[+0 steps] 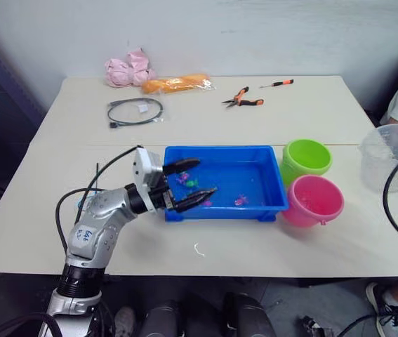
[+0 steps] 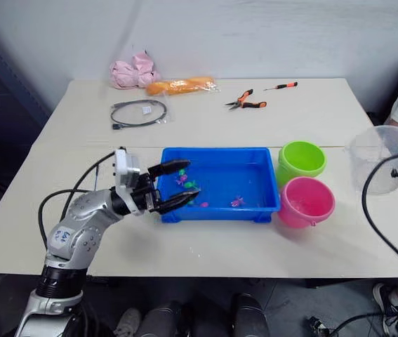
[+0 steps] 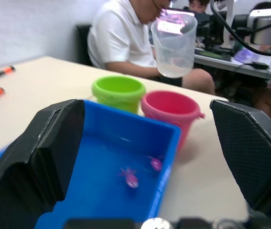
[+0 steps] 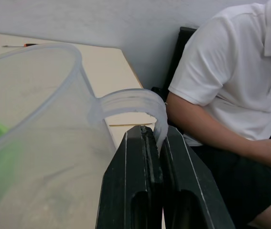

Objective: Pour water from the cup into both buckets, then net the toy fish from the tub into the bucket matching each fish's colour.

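We see the glossy rectangular blue tub (image 1: 223, 181) mid-table, with the round green bucket (image 1: 306, 159) and pink bucket (image 1: 315, 200) touching beside it. Our right gripper (image 4: 157, 143) pinches the clear cup (image 2: 377, 157) by its handle; our left gripper (image 1: 191, 184) gapes over tiny fish (image 1: 241, 201).

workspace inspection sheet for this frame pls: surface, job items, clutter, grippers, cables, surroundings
Surface: beige table, a seam across its middle.
Job's things: blue tub holds small pink and green toy fish; green bucket and pink bucket stand beside it; clear cup held up off the table's right edge. Net: partly seen behind the left arm.
Clutter: pliers, screwdriver, pink bag, orange packet.
Grippers: left gripper open over the tub's left end; right gripper shut on the cup's handle.
Cables: coiled grey cable.
Surroundings: seated person, pale wall.
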